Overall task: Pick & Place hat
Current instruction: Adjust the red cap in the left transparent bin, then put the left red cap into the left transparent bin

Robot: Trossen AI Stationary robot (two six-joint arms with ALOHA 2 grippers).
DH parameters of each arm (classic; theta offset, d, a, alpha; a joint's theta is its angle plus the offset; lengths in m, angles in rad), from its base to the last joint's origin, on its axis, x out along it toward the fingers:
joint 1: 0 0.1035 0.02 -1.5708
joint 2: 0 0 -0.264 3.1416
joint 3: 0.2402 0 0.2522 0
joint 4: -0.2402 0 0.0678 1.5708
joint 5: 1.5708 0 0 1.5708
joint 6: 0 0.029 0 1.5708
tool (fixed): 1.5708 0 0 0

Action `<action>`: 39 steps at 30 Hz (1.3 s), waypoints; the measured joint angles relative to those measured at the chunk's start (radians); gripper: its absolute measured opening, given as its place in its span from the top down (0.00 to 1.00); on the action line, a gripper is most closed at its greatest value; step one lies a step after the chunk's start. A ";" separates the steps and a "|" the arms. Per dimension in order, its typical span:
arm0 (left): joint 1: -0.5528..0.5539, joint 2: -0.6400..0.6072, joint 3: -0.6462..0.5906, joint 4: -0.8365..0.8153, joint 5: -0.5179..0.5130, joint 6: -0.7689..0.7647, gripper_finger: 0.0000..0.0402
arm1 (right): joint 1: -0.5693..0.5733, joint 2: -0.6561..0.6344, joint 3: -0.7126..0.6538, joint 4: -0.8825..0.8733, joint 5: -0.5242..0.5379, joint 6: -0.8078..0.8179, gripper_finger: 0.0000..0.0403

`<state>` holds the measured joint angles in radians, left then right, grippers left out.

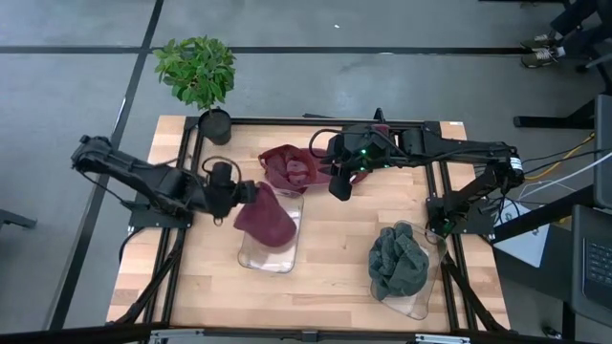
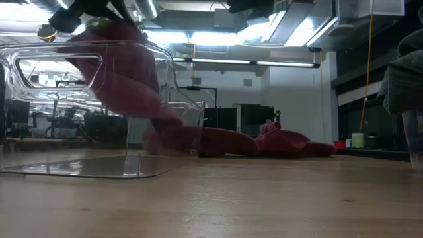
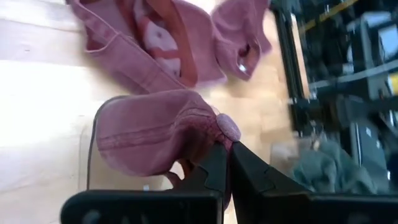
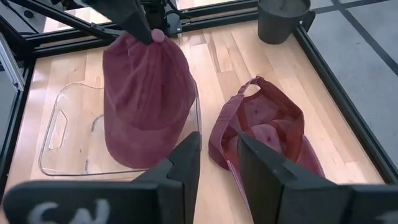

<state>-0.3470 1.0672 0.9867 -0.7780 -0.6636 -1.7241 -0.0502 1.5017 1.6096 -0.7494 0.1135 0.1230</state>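
The hat (image 1: 265, 219), a maroon cap, hangs just left of the middle of the high view, pinched by the button at its crown in the left tool (image 1: 247, 192), whose fingers are clenched tight on it. Held that way the cap droops open-side down over the clear bin (image 1: 287, 256) on the tabletop (image 1: 335, 277), so I judge it is being lowered into that bin and only needs letting go once it sits low enough. In the right wrist view the cap's lower edge already lies within the bin's outline, though I cannot tell whether it touches the bottom.

The right tool (image 1: 338, 186) hovers a little right of centre in the high view, its fingers partly apart and holding nothing. Just beside it, toward the upper middle of the frame, a second maroon cap (image 1: 290, 168) lies crumpled and open side up on the wood, touching the bin's far rim or very near it. That looks like the next one to go.

At the lower right of the high view a second clear bin (image 1: 421, 304) holds a heap of dark green cloth (image 1: 398, 260), well apart from the work. A potted plant (image 1: 199, 75) stands at the upper left corner of the tabletop, clear of both arms. The only things near the drop are the second cap and the right arm, poised high up beyond the bin's far end.
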 joint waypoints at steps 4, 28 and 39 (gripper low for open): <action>-0.042 0.062 0.000 -0.004 -0.050 -0.119 0.99 | 0.000 0.000 0.000 0.001 0.000 -0.008 0.74; -0.106 0.136 0.000 0.020 0.202 -0.157 0.74 | 0.000 -0.001 0.000 0.005 0.000 -0.029 0.74; -0.042 -0.119 0.000 -0.085 0.113 0.282 0.54 | 0.000 -0.001 0.000 0.004 -0.001 -0.112 0.74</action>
<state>-0.3891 0.9482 0.9867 -0.8635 -0.5510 -1.4421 -0.0502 1.5005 1.6096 -0.7451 0.1122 0.0111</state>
